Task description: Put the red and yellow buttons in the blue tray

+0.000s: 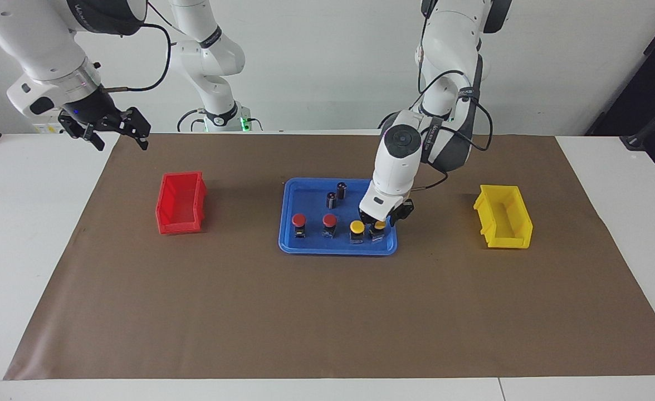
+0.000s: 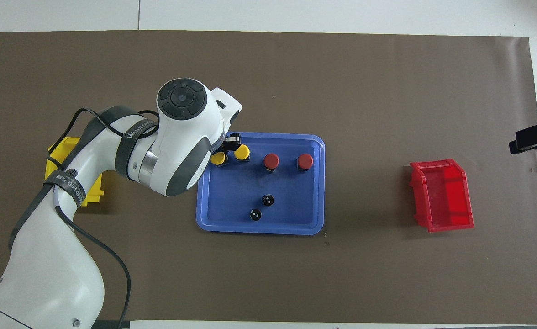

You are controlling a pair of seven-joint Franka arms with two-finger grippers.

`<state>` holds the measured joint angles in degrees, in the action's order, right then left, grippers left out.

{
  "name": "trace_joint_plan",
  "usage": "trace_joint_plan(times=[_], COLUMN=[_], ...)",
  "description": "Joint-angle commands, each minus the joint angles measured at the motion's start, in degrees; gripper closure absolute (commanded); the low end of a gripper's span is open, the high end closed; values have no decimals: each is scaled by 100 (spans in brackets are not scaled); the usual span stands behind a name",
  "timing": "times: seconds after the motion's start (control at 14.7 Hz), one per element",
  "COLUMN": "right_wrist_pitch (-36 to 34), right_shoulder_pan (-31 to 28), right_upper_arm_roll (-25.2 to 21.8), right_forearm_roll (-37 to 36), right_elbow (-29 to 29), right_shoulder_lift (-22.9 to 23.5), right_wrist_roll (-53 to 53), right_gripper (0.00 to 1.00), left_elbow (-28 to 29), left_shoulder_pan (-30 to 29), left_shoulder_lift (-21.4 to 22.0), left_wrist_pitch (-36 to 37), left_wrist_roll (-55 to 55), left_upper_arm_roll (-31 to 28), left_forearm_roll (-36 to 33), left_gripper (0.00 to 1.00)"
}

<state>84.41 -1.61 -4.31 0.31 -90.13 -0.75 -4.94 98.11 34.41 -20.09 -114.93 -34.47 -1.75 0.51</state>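
The blue tray (image 1: 291,245) lies mid-table; it also shows in the overhead view (image 2: 314,214). In it stand two red buttons (image 1: 299,221) (image 1: 330,221) and two yellow buttons (image 1: 357,227) (image 1: 379,225) in a row along the edge farthest from the robots. Overhead they show as red (image 2: 305,161) (image 2: 271,160) and yellow (image 2: 242,152) (image 2: 218,158). My left gripper (image 1: 382,220) (image 2: 229,145) is open just above the yellow button at the row's end toward the left arm, and it holds nothing. My right gripper (image 1: 120,143) waits, open and empty, raised above the table's edge at the right arm's end.
Two dark capless cylinders (image 1: 331,199) (image 1: 341,189) stand in the tray nearer to the robots. A small red bin (image 1: 180,203) sits toward the right arm's end and a small yellow bin (image 1: 503,217) toward the left arm's end. Brown paper covers the table.
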Motion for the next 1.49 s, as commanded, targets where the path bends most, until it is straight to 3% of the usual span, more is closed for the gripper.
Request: trace_joint_plan(times=[0.0, 0.14, 0.27, 0.54, 1.02, 1.43], right_wrist_pitch=[-21, -21, -30, -30, -56, -65], right_shoulder_pan=[3, 3, 3, 3, 3, 3], right_upper_arm_roll=[9, 9, 9, 9, 9, 9], right_forearm_roll=[-75, -75, -75, -75, -75, -75], right_elbow=[-128, -128, -128, -128, -119, -110], right_shoulder_lift=[-118, -118, -118, -118, -118, -110], right_wrist_roll=[-77, -77, -77, -86, -77, -68], right_gripper=[0, 0, 0, 0, 0, 0], left_elbow=[-169, -178, -195, -889, -907, -855], left_shoulder_pan=[-14, -205, -400, -1014, -2385, -2580], left_shoulder_lift=[294, 479, 716, 673, 1305, 1622], left_wrist_pitch=[409, 602, 813, 1569, 2579, 3151], left_wrist_roll=[-112, -78, -25, 870, 2048, 3209], left_upper_arm_roll=[-18, -27, -27, -27, -36, -237], left_forearm_roll=[-68, -68, -68, -86, 132, 143], left_gripper=[42, 27, 22, 0, 0, 0])
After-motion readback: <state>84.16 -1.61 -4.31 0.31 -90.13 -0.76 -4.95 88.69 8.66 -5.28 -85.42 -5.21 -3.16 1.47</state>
